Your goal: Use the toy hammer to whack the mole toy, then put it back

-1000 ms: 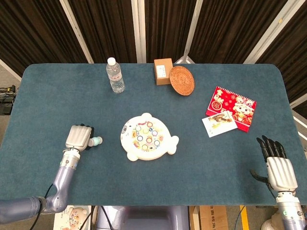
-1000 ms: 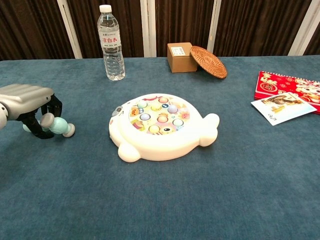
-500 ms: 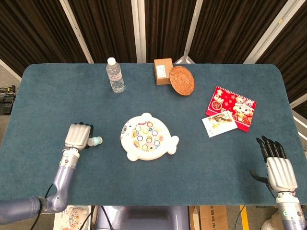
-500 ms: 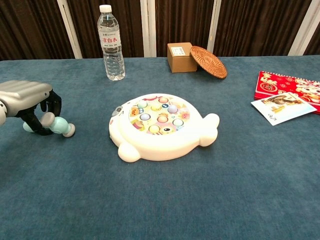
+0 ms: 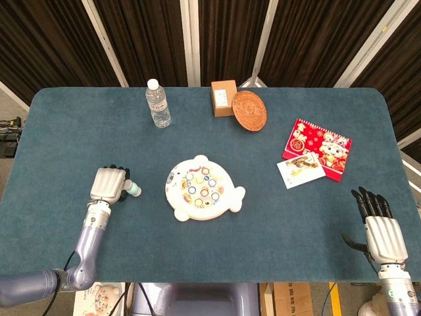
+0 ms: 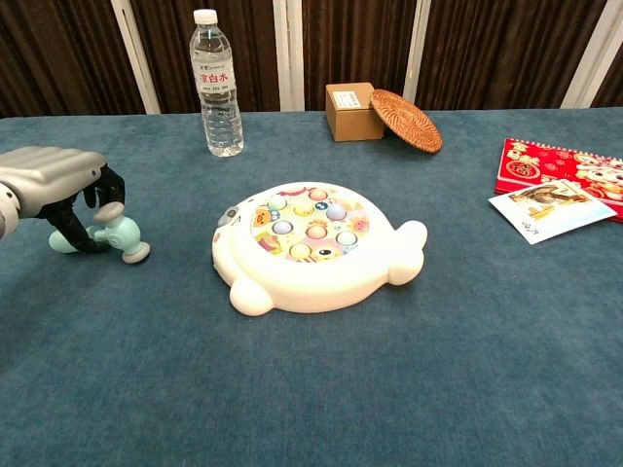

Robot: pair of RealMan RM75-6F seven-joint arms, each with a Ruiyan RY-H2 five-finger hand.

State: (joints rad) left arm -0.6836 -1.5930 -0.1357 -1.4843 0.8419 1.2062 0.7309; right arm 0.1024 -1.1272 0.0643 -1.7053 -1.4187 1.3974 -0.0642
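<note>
The white round mole toy, with several coloured moles on top, lies in the middle of the blue table. To its left, my left hand grips the handle of the pale teal toy hammer. Its fingers are curled around the handle. The hammer's head points toward the mole toy, low over the cloth, about a hand's width from the toy's rim. My right hand hovers at the near right edge in the head view, fingers straight and holding nothing.
A water bottle stands at the back left. A cardboard box and a woven coaster leaning on it are at the back centre. A red booklet with a card lies to the right.
My left hand has shifted slightly away from me and toward the mole toy, carrying the hammer; the hammer's head now stands more upright. The right hand has stayed still.
</note>
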